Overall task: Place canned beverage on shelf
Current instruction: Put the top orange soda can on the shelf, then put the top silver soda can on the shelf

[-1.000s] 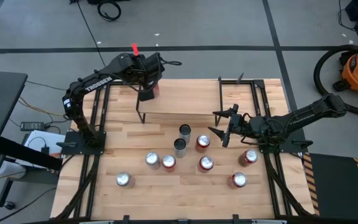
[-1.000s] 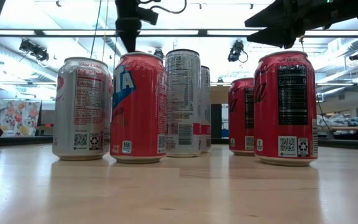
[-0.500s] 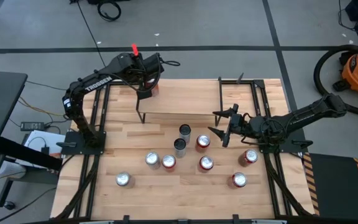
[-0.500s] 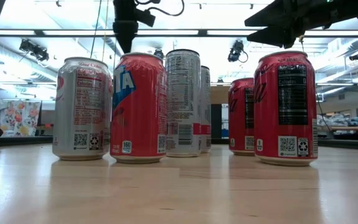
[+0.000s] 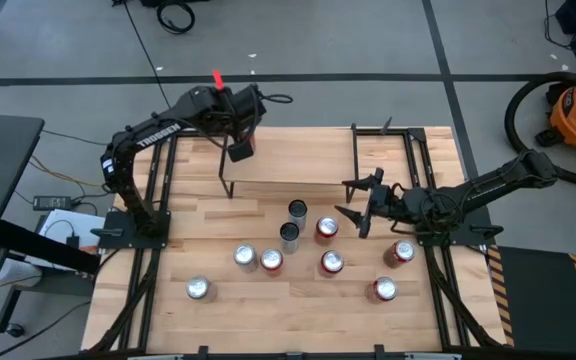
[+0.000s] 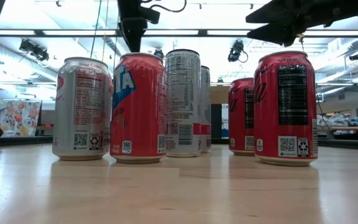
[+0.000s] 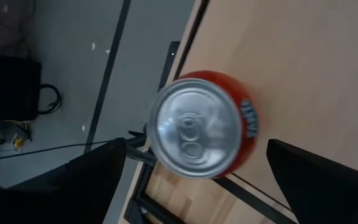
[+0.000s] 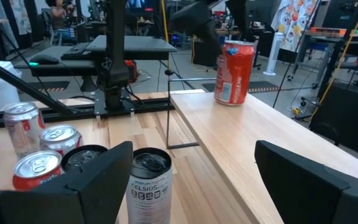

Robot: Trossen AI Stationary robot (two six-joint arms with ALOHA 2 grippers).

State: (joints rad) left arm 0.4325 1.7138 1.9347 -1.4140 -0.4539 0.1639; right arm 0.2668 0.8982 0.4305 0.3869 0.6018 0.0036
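A red can (image 7: 197,124) stands upright on the far left corner of the shelf (image 5: 308,155), a light wood plank on thin black legs. The can also shows in the right wrist view (image 8: 234,71). My left gripper (image 5: 240,150) hovers just above it, open, with one finger on either side of the can's silver top and pointing down. My right gripper (image 5: 359,206) is open and empty. It sits level by the shelf's right end, over the table.
Several cans stand on the tabletop on the near side of the shelf: two dark slim ones (image 5: 298,209) (image 5: 289,233), with red and silver ones (image 5: 326,229) (image 5: 245,256) (image 5: 385,290) around them. The shelf top (image 8: 247,137) is bare to the right of the red can.
My left gripper has shifted a little sideways above the red can, ending slightly toward the table's right. The can stays upright on the shelf corner. My right arm has kept still.
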